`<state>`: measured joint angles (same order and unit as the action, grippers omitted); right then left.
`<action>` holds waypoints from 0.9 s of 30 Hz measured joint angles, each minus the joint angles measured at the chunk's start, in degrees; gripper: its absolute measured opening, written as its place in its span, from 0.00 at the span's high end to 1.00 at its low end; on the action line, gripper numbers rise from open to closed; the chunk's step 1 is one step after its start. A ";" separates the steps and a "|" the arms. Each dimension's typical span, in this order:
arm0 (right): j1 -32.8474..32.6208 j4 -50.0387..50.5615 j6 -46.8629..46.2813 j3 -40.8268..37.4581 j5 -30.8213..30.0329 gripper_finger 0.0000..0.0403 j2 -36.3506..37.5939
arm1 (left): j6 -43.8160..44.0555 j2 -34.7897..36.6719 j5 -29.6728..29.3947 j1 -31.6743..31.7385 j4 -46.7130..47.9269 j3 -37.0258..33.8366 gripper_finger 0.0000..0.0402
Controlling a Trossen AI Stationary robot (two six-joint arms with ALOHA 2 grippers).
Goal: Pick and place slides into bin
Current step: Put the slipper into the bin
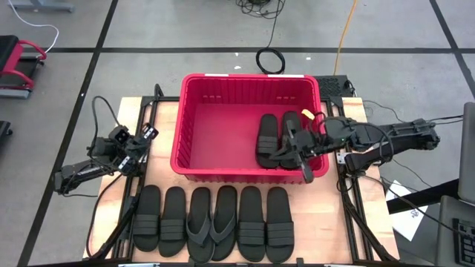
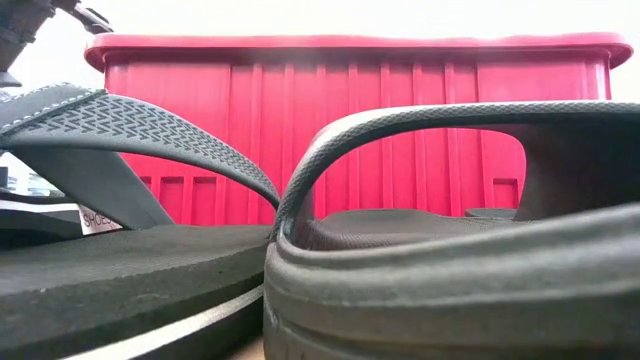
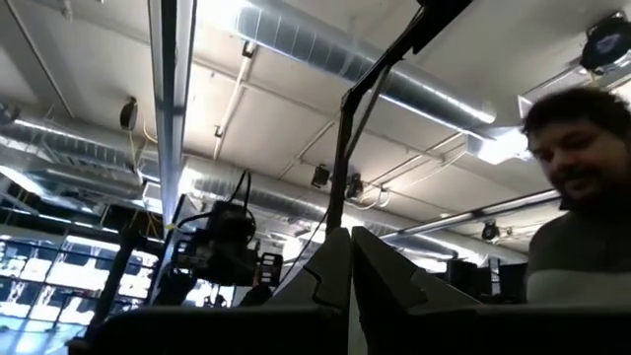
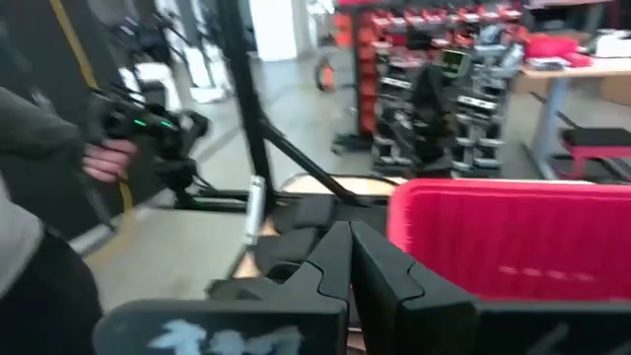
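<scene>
From my remote seat: the bin [image 1: 194,126] is bright red with vertical ribbing down its side, and there's a small white patch on the far rim. All the slides are black. The two inside it [image 1: 278,137] and the row on the table [image 1: 214,222] match. Up close, the flip-flop strap [image 2: 110,125] looks greyer, with a tiny chevron texture. The tabletop [image 1: 326,215] is pale wood, and both arms are dark.

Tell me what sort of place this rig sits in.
Probably a robotics lab or industrial workshop: exposed silver ductwork runs under an open ceiling, stocked equipment racks stand beyond the red bin, and the grey floor carries black tape lines.
</scene>
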<state>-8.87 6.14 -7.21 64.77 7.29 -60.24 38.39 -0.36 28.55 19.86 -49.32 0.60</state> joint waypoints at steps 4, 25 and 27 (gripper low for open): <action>-2.20 -10.16 -3.58 -8.13 0.29 1.00 4.18 | 1.44 0.00 -1.48 0.00 0.07 0.00 0.95; -15.31 -22.46 -6.10 -18.23 -31.47 1.00 9.65 | 21.62 0.00 -5.37 0.00 -0.87 0.01 0.95; -15.25 -22.44 -6.24 -18.23 -31.71 1.00 9.55 | 20.39 0.00 -5.05 0.00 0.94 1.00 0.95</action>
<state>-24.12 -16.29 -13.45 46.54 -24.42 -50.69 58.79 -0.36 23.49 19.86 -48.38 1.60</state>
